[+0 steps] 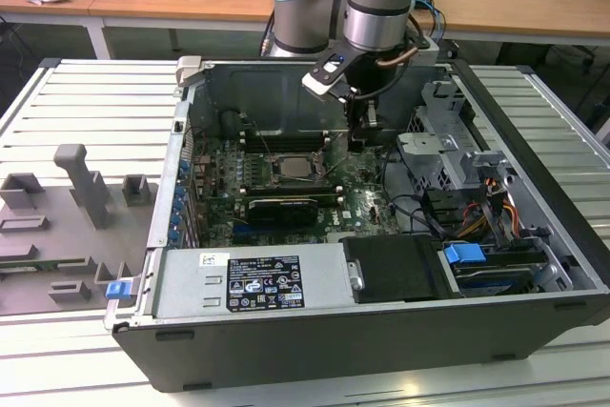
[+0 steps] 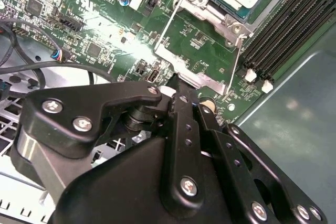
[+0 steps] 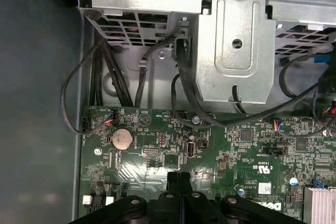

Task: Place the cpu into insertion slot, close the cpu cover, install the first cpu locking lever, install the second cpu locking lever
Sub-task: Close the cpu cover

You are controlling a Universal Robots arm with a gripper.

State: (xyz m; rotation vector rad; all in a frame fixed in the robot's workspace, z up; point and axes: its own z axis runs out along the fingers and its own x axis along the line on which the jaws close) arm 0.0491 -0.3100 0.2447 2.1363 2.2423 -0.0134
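**Gripper over the motherboard of an open computer case.**
The gripper (image 1: pixel 359 133) hangs above the green motherboard (image 3: pixel 131 174), just beside the insertion slot (image 2: pixel 210 13) on the exterior view's right. In both wrist views its fingers (image 2: pixel 181 106) are pressed together, with nothing visible between them. The cpu (image 1: pixel 291 166) lies flat in the slot, pale face up, apart from the fingertips.
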